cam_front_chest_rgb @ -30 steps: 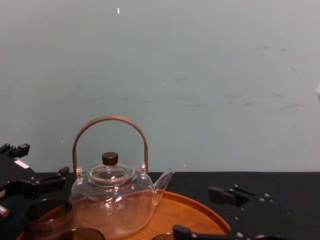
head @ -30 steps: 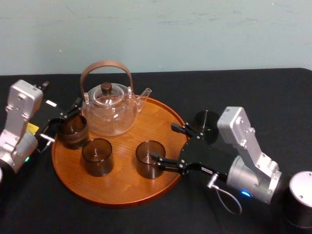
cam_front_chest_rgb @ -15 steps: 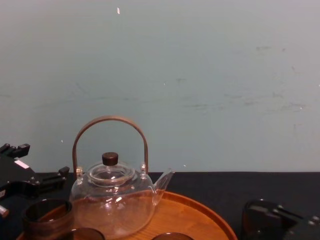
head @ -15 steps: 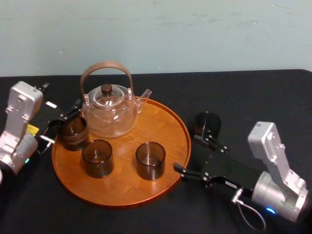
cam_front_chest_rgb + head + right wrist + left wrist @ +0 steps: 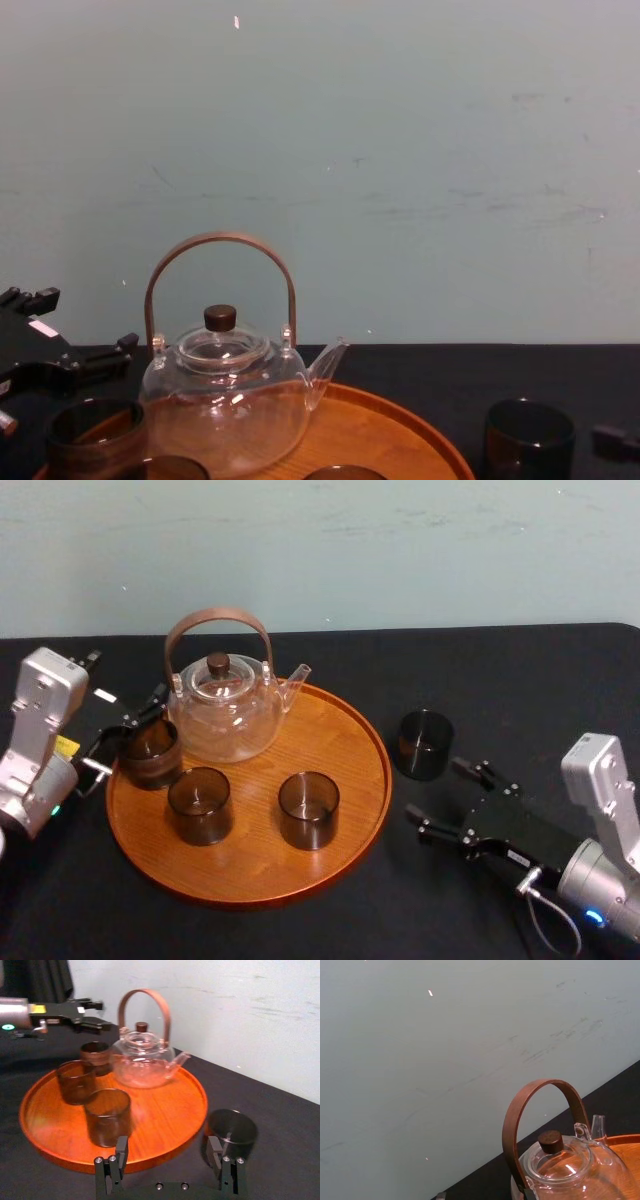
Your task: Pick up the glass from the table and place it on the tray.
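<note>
right pincer (image 5: 437, 793) spread wide — glass (image 5: 423, 743) on table (image 5: 520, 680) just ahead, near one fingertip.

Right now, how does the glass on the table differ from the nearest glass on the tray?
The table glass stands on the black table, right of the tray; the tray glass stands inside it. The table glass looks nearly black, the tray glass brown and see-through. The open right gripper is nearer the table glass than the tray glass. Both stand upright.
</note>
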{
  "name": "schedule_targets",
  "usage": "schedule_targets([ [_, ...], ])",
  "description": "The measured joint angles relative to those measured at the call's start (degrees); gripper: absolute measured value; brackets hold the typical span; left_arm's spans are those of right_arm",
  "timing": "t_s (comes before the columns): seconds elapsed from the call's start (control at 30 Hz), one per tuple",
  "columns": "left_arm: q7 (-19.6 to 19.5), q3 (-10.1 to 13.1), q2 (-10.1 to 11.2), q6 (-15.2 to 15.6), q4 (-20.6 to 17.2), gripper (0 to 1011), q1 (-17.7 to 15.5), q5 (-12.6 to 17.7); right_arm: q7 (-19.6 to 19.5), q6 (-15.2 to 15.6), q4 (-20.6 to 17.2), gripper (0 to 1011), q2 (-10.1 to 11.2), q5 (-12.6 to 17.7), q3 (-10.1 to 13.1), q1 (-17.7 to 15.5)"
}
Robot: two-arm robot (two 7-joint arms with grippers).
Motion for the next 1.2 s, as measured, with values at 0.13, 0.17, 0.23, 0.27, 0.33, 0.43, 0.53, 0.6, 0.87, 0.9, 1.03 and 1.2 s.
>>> schedule_targets([
  [0.13,0.0,0.0,0.0,0.0,0.0,1001,0.0,0.0,-0.56,1.05,0.92,1002,-0.57,0.86,1.31,0.45],
  [0.17,0.0,0.0,0.0,0.0,0.0,1001,0.0,0.0,-0.66,1.34,1.21,1002,-0.73,1.04,1.49,0.68],
  [0.23,0.0,0.0,0.0,0.0,0.0,1001,0.0,0.0,-0.91,2.24,2.13,1002,-1.23,1.63,1.93,1.49],
  [0.27,0.0,0.0,0.0,0.0,0.0,1001,0.0,0.0,-0.99,2.66,2.52,1002,-1.43,1.9,2.08,1.85],
  [0.33,0.0,0.0,0.0,0.0,0.0,1001,0.0,0.0,-1.16,3.27,3.38,1002,-1.8,2.19,2.29,2.62],
  [0.43,0.0,0.0,0.0,0.0,0.0,1001,0.0,0.0,-1.57,4.62,5.47,1002,-2.55,2.63,2.51,4.51],
  [0.53,0.0,0.0,0.0,0.0,0.0,1001,0.0,0.0,-1.49,5.4,6.51,1002,-2.89,3.14,2.53,5.53],
  [0.6,0.0,0.0,0.0,0.0,0.0,1001,0.0,0.0,-1.19,6.12,7.29,1002,-3.13,3.76,2.51,6.39],
  [0.87,0.0,0.0,0.0,0.0,0.0,1001,0.0,0.0,-0.82,6.96,9.26,1002,-3.66,3.66,1.02,8.86],
  [0.9,0.0,0.0,0.0,0.0,0.0,1001,0.0,0.0,-0.93,7.16,9.77,1002,-3.85,3.39,0.72,9.43],
  [1.03,0.0,0.0,0.0,0.0,0.0,1001,0.0,0.0,-1.27,7.54,11.23,1002,-4.33,2.88,0.18,10.83],
  [1.2,0.0,0.0,0.0,0.0,0.0,1001,0.0,0.0,-1.95,7.78,13.07,1002,-4.97,1.83,-0.42,12.47],
])
